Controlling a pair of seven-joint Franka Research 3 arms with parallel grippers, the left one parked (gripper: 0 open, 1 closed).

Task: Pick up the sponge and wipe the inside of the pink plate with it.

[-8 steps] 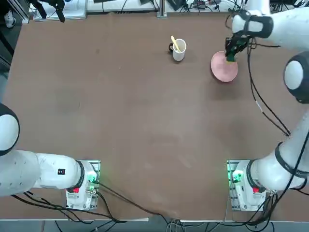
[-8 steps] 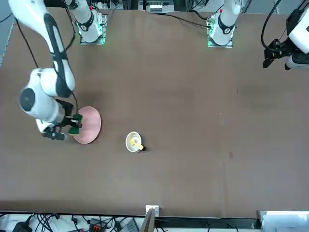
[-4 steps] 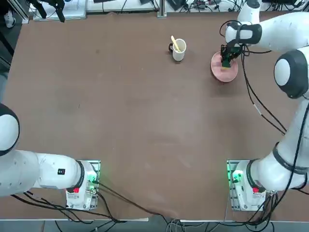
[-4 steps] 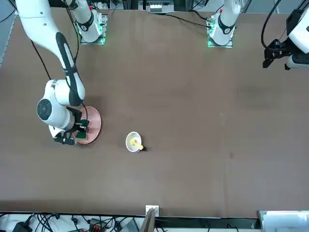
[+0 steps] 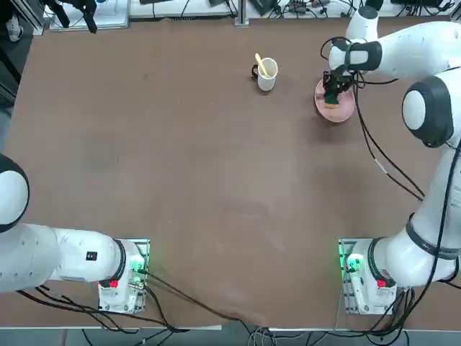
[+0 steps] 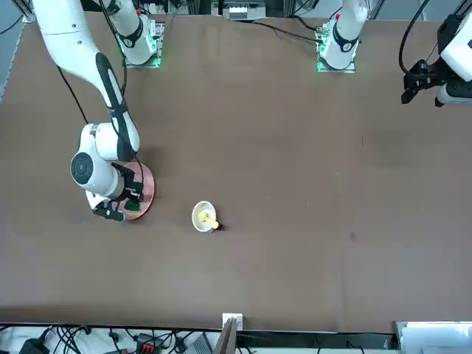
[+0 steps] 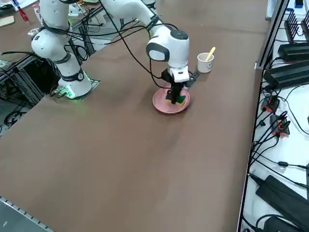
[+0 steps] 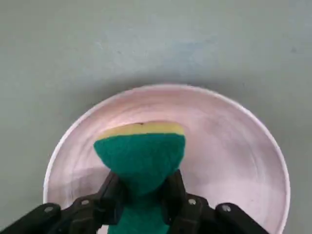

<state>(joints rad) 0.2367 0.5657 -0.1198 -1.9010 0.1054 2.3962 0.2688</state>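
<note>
Since the earlier frame the right tool [image 5: 332, 96] is shifted inward over the pink plate [image 5: 343, 110]; the sponge [image 8: 140, 155] is pinched between its fingers [image 8: 176, 195], yellow layer pointed at the plate's inside; a white mug [image 5: 266, 74] is seen nearby on the desk [image 5: 202, 173].

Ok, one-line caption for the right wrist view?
Right claw pinches the sponge, green side facing camera, over the pink plate.
</note>
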